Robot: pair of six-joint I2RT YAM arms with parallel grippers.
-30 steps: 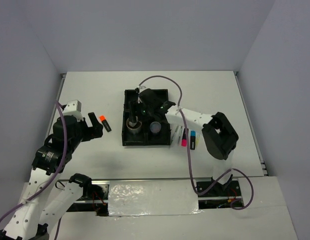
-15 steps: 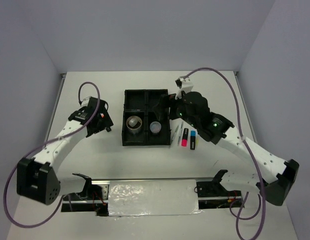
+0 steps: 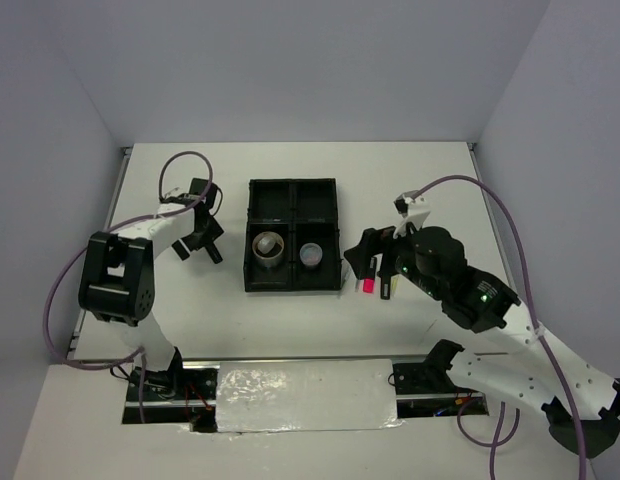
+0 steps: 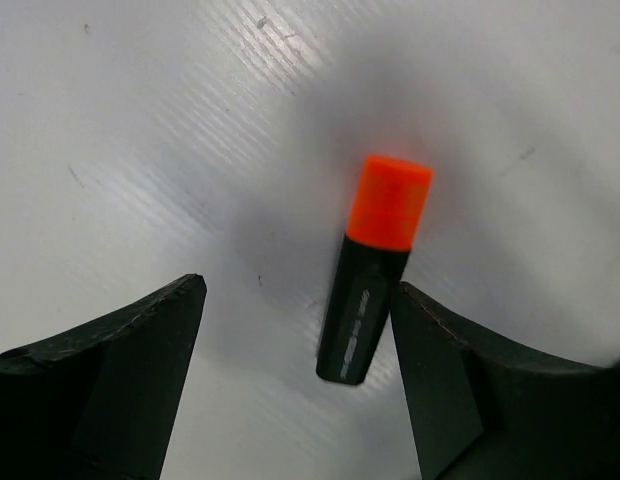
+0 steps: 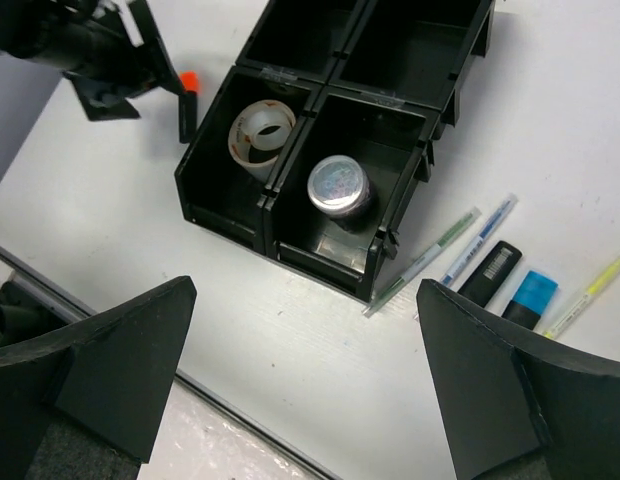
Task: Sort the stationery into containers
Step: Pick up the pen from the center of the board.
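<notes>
Left wrist view is showing the left fingers point(image 4: 110, 380) newly arriving, apart, astride the orange-capped stick point(image 4: 375, 270) on the tabletop point(image 4: 140, 120), perhaps touching it, so pickup looks next. The right fingers point(image 5: 110, 360), apart, are leaving the tray point(image 3: 250, 235).

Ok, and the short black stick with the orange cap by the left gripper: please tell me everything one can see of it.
The short black stick with the orange cap looks like a plastic marker: a bright orange cap, closed, on a matt black body with faint printed marks. It lies flat on the white table, between the open fingers of the left gripper, nearer one finger; whether they touch cannot be told. It is outside the black four-compartment tray, on its left side.
</notes>
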